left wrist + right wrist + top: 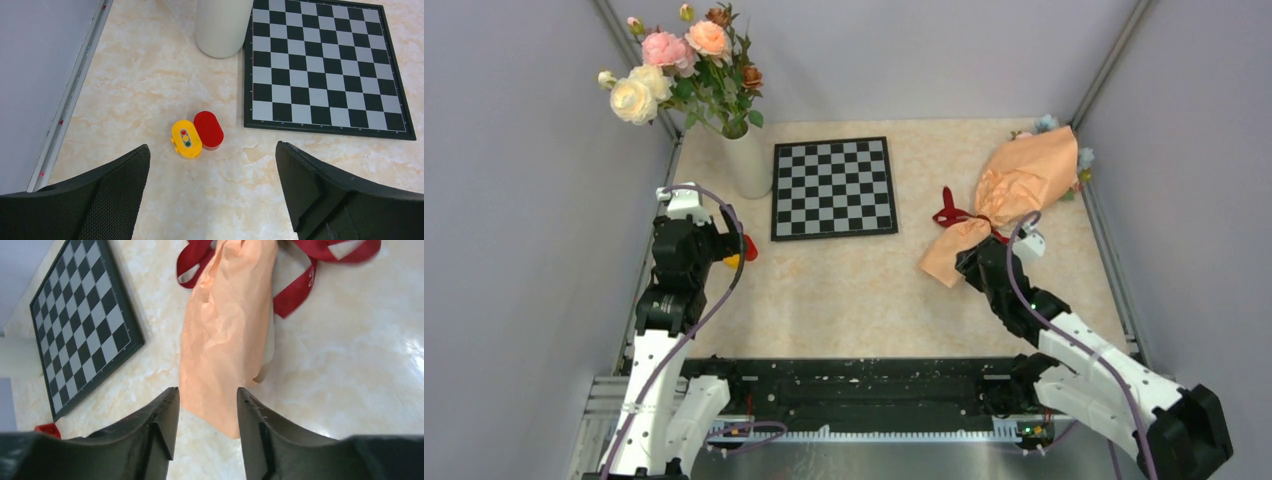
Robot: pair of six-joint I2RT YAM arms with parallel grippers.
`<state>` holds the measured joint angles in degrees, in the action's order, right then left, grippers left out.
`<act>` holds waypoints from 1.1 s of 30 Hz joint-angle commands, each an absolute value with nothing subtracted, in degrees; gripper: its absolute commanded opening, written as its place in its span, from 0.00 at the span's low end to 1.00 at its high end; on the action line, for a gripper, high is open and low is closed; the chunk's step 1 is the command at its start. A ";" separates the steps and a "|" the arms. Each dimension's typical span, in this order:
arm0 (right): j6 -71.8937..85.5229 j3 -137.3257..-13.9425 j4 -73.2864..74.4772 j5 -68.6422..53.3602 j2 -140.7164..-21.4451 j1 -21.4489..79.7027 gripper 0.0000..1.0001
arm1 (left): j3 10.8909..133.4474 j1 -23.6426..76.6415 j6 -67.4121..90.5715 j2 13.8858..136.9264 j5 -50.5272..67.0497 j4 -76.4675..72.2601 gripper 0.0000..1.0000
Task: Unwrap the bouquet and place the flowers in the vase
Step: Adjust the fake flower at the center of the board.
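Right wrist view: bouquet (225,340) lies on the surface (350,380), narrow paper tail toward me, long axis running straight away | right fingers (160,425) part open, straddling the tail's tip, no clear grip | left fingers (115,190) wide open, empty, well apart beside the vase (746,160) | right arm nearer

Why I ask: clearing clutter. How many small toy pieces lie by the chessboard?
2: a yellow traffic-light piece and a red piece, side by side, left of the chessboard. More could be hidden.

Lab robot cell: grey panel walls (504,250), aluminium frame rails (1114,60), marble-look tabletop (844,300)
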<state>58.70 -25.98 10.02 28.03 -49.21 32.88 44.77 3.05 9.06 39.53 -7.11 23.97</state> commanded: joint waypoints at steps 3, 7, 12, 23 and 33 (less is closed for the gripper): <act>56.39 -26.67 23.74 32.81 -41.09 33.47 0.72 | 44.66 3.16 8.79 39.52 -8.54 21.71 0.99; 50.14 -31.91 28.43 37.94 -40.84 33.40 0.92 | 44.57 3.16 8.79 39.63 -8.78 21.70 0.99; 40.97 -39.94 29.32 37.23 -46.53 29.92 0.99 | 44.56 3.16 8.79 39.98 -8.87 21.62 0.99; 32.62 -52.74 25.99 15.20 -71.81 12.19 0.97 | 44.43 3.16 8.83 39.11 -9.90 21.72 0.99; 32.97 -57.19 16.66 15.94 -84.40 8.75 0.87 | 44.34 3.16 8.79 39.42 -9.37 21.62 0.99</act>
<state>33.82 -52.66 22.85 16.45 -81.10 11.18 44.53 3.05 9.04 39.86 -9.06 23.97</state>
